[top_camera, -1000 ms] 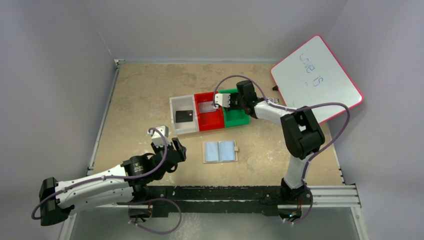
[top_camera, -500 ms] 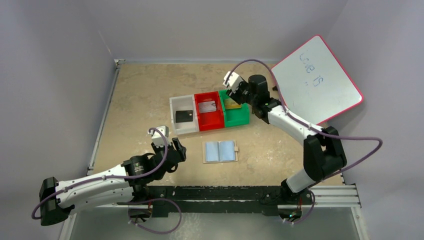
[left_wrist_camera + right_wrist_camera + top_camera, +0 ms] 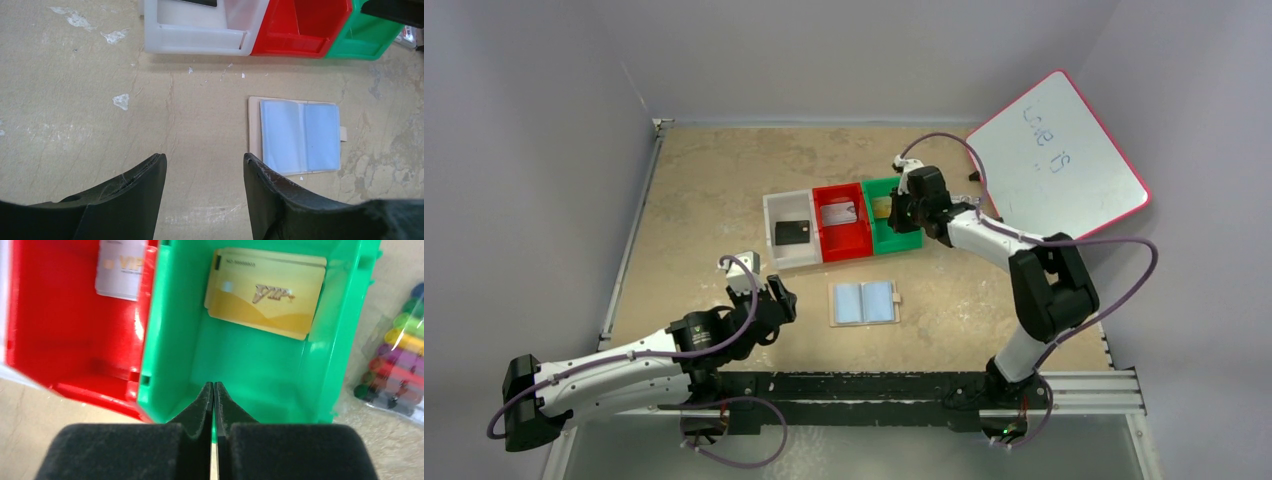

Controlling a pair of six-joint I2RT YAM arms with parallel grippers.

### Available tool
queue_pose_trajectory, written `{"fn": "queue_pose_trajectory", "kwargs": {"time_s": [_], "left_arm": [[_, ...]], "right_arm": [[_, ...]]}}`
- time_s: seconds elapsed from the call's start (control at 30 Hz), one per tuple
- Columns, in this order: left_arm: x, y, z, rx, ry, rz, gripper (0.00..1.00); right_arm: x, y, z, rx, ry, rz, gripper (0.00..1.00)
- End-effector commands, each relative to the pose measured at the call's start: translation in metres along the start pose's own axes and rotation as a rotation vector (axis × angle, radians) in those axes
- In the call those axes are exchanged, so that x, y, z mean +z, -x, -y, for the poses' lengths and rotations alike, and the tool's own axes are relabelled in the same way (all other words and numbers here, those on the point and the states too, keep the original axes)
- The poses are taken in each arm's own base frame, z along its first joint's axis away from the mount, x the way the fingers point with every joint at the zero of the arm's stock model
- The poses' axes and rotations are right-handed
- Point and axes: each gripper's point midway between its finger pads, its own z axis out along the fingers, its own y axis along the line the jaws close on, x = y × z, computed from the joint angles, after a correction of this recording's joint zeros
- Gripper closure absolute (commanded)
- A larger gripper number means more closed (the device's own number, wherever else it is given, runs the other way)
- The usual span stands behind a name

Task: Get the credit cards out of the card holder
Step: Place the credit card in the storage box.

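Lab test cell: grey walls point(image 3: 524, 150), bolted robot arms point(image 3: 614, 370)

White-and-black arms point(image 3: 614, 375), purple cables point(image 3: 944, 135), black tapered fingers point(image 3: 125, 200).

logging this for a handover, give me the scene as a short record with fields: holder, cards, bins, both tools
card holder: lies open and flat on the table, light-blue pockets look empty
white bin: one black card
red bin: one silver card
green bin: gold card lying inside
left tool: open, over bare table, left of the card holder
right tool: shut, nothing seen in it, over the green bin
task: cards appear to be out
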Motion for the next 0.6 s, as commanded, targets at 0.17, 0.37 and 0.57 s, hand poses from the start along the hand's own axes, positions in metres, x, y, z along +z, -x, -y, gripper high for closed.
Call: {"fn": "queue_pose_trajectory", "kwargs": {"time_s": [0.17, 0.37, 0.57], "left_arm": [[0.000, 0.007, 0.007, -0.049, -0.015, 0.021, 0.43], [-0.001, 0.008, 0.005, -0.049, -0.009, 0.029, 0.43], [-0.001, 0.009, 0.005, -0.043, -0.002, 0.029, 0.43]], "right_arm": [[0.032, 0.004, 0.024, 0.091, -0.154, -0.039, 1.00], [0.048, 0.010, 0.034, 0.090, -0.210, -0.026, 1.00], [0.058, 0.015, 0.038, 0.106, -0.233, -0.003, 1.00]]}}
